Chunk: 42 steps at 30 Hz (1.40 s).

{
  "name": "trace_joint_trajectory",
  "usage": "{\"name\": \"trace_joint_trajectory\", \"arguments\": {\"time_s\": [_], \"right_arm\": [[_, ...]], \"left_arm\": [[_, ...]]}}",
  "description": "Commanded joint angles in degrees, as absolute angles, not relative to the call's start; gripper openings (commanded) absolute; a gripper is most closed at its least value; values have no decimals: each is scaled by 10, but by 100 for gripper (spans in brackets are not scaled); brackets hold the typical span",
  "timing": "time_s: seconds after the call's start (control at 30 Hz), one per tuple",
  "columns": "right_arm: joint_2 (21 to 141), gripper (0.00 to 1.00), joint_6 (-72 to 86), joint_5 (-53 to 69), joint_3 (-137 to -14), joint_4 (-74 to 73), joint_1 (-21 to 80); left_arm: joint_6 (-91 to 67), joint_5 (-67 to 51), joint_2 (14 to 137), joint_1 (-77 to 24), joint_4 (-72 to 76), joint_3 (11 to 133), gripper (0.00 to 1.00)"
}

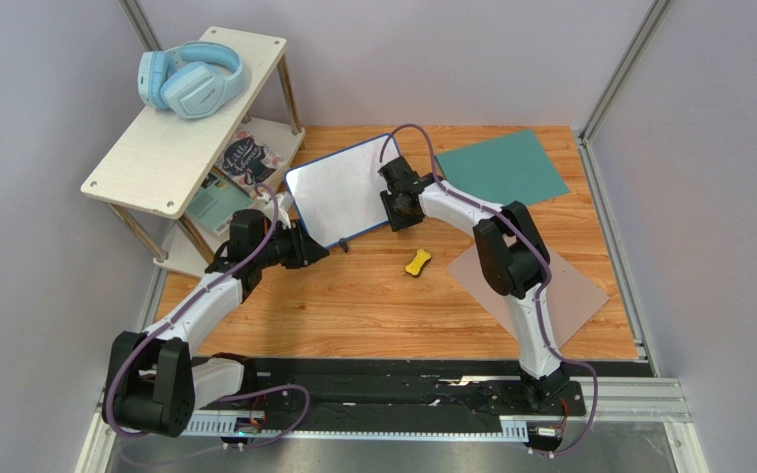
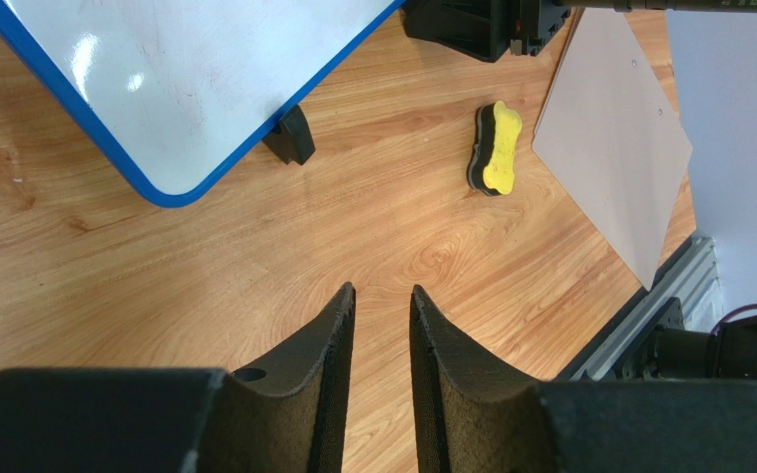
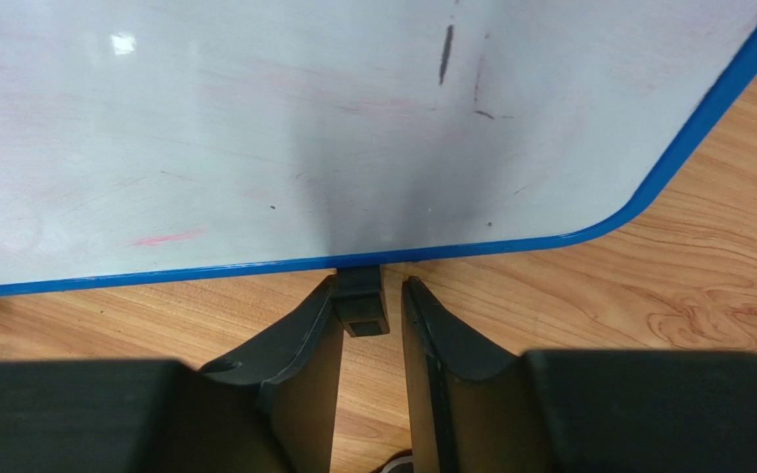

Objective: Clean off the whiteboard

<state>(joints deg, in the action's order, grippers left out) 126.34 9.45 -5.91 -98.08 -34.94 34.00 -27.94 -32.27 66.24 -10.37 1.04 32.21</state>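
The right fingers [image 3: 303, 345], slightly spread, are straddling the whiteboard's [image 3: 254, 118] 4 o'clock foot [image 3: 361, 310], likely bracing it, while the left fingers [image 2: 328, 345], narrowly parted and empty, are hovering at 7 o'clock.

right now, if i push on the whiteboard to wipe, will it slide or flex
Likely stiff: the whiteboard is a flat framed panel. It may skid, standing on small feet on the smooth wooden table. Pressing near an edge could rock it, since the feet raise it.
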Motion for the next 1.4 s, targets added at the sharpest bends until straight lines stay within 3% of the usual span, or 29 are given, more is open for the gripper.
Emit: {"name": "trace_joint_trajectory", "arguments": {"time_s": [0.0, 0.2, 0.37, 0.73, 0.93, 1.03, 1.07, 1.17, 1.23, 1.27, 1.37], "right_arm": [[1275, 24, 98, -69, -983, -308, 337], [1257, 10, 104, -82, -953, -300, 336], [1232, 5, 122, -95, -905, -298, 333], [1158, 3, 162, -84, -833, -312, 337], [1122, 9, 184, -38, -791, -309, 358], [1100, 34, 184, -40, -772, -306, 372], [1093, 47, 185, -41, -759, -302, 377], [1051, 66, 184, -47, -730, -297, 384], [1007, 74, 183, -43, -712, -292, 388], [992, 80, 183, -44, -699, -290, 390], [920, 91, 189, -51, -680, -292, 394]], "left_arm": [[-269, -327, 662, -105, 17, 330, 31], [-269, -327, 657, -105, 17, 324, 31], [-275, -328, 652, -105, 22, 317, 31], [-281, -325, 629, -105, 12, 313, 31], [-286, -312, 611, -105, 3, 312, 30], [-285, -307, 591, -105, -25, 316, 36], [-285, -305, 585, -105, -31, 318, 38], [-279, -303, 563, -105, -58, 330, 48], [-278, -300, 542, -105, -78, 336, 88], [-278, -296, 535, -105, -88, 346, 99], [-272, -297, 514, -105, -127, 372, 99]]}}
